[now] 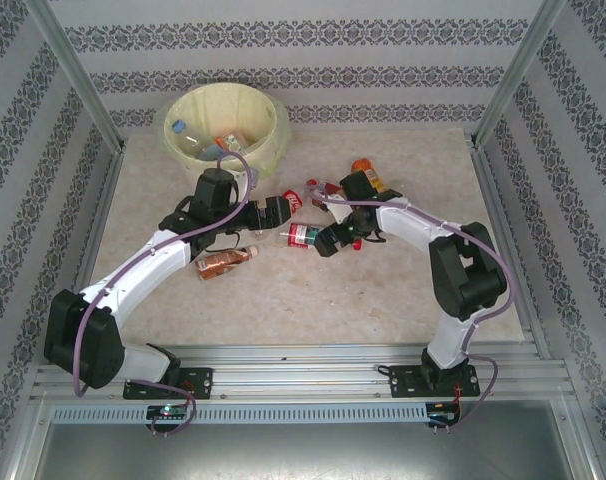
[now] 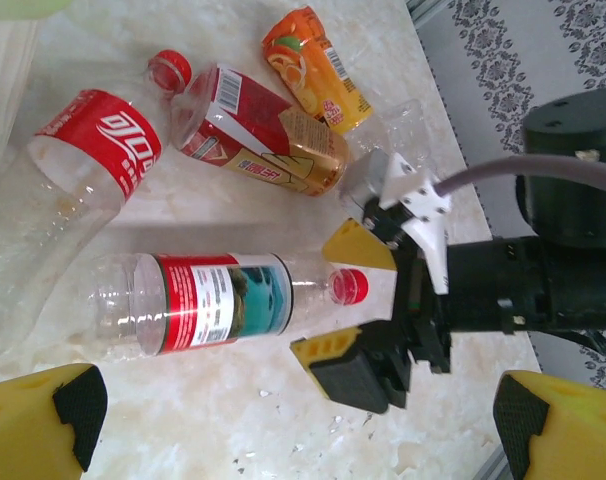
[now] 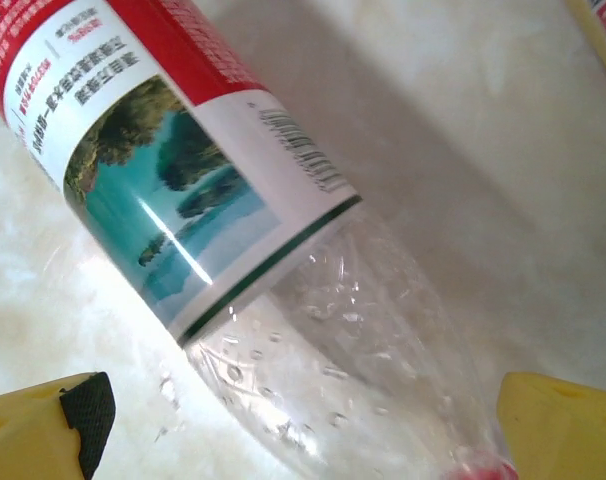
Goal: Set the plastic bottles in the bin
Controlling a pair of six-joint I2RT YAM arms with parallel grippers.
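1. Lake-label bottle (image 2: pixel 213 303) lies mid-frame on the surface (image 1: pixel 383 300); right end effector (image 2: pixel 343 298), jaws apart, straddles its cap end.
2. Advance to the firmer neck before closing.
3. Left end effector (image 2: pixel 301 425) also apart; bin (image 1: pixel 269 102) upper left.

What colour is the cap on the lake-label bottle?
Red cap on the lake-label bottle, clearest in the left wrist view.

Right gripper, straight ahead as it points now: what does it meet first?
Most likely the red-capped bottle with the lake picture label. The right gripper is open and straddles its cap end, pointing along the neck. How high it sits above the bottle is hard to judge.
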